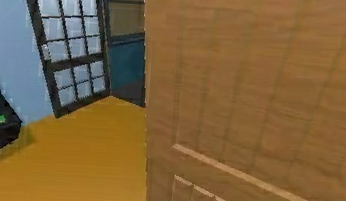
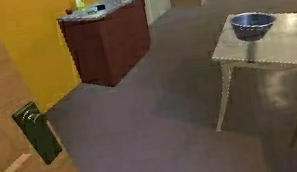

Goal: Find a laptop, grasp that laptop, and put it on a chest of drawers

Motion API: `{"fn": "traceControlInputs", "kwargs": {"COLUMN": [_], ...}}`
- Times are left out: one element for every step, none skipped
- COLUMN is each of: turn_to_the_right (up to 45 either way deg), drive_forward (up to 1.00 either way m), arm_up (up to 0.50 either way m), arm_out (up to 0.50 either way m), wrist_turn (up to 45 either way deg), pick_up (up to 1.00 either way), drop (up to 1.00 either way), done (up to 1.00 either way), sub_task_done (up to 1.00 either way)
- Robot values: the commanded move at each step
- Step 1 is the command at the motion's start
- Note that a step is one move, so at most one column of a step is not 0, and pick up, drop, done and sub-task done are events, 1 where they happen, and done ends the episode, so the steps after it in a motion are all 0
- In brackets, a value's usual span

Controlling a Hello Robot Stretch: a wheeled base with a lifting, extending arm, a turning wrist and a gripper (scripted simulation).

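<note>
Wooden door point(image 1: 262, 94) close ahead on the right; glazed door point(image 1: 72, 42) far left. To the side: dark red cabinet point(image 2: 108, 42) against the yellow wall point(image 2: 32, 43), and a pale surface point(image 2: 282, 45) on the right carrying a blue-grey bowl point(image 2: 253, 25). Where the laptop lies and points: cannot tell. State of my fingers: cannot tell.

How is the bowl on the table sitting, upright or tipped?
Upright: the bowl sits on its base on the table, rim level and facing up, its inside showing.
</note>
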Motion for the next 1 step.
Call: {"fn": "traceControlInputs", "kwargs": {"turn_to_the_right": [-33.0], "drive_forward": [0.00], "arm_up": [0.00], "arm_out": [0.00], "wrist_turn": [0.0], "pick_up": [0.00], "drop": [0.00], "done": [0.00], "sub_task_done": [0.00]}}
